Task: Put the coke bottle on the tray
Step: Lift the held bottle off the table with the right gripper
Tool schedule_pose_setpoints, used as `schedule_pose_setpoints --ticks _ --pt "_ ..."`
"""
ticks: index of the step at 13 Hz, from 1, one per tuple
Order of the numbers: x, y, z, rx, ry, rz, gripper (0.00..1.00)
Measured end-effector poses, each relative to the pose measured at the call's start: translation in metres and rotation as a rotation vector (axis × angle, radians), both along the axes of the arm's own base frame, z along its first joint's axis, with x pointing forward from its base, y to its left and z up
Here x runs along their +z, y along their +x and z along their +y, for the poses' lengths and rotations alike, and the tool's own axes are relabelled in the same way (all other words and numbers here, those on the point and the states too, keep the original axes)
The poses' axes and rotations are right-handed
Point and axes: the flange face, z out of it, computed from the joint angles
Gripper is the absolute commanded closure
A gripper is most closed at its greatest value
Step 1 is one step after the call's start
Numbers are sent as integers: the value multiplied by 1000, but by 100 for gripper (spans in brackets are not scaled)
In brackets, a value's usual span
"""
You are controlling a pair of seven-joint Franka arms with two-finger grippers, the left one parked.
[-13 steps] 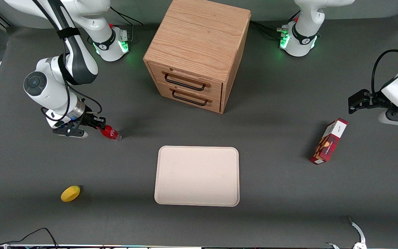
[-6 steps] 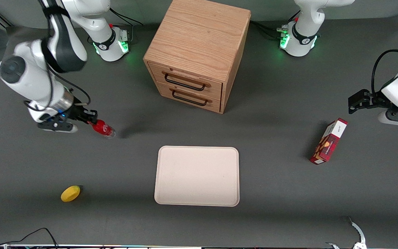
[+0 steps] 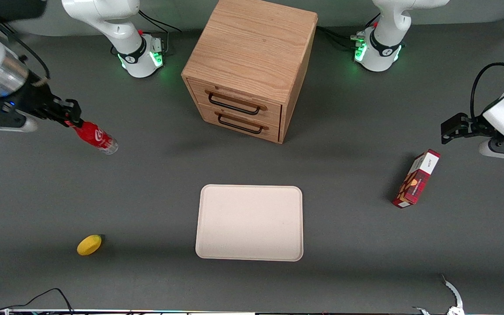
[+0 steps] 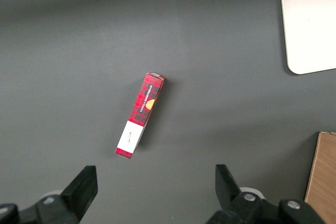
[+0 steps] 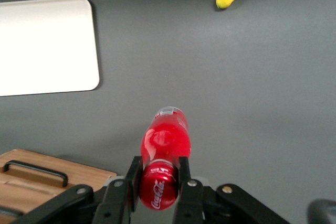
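My right gripper is shut on the red cap end of the coke bottle and holds it lifted above the table at the working arm's end, the clear base pointing down toward the middle. In the right wrist view the gripper has its fingers clamped on the bottle just below the cap. The cream-beige tray lies flat and bare, nearer the front camera than the drawer cabinet; it also shows in the right wrist view and the left wrist view.
A wooden two-drawer cabinet stands farther from the camera than the tray. A yellow lemon lies near the front at the working arm's end. A red carton box lies toward the parked arm's end.
The gripper has risen with the bottle and moved farther toward the working arm's end of the table, away from the tray. The bottle has left the table surface.
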Motion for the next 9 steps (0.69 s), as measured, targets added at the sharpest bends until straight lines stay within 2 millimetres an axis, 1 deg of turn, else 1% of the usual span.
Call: schedule_pose_setpoints --ticks 1,2,3,4,6,7,9 --pt "13 8 9 8 5 7 100" --pt "19 20 25 0 12 22 100" --pt "18 35 44 -25 27 33 100" --pt "10 52 66 -63 47 40 100" --pt "-20 89 105 -154 74 57 100" --pt "-40 106 120 -195 76 46 100" --pt "-86 139 150 -294 85 -1 100"
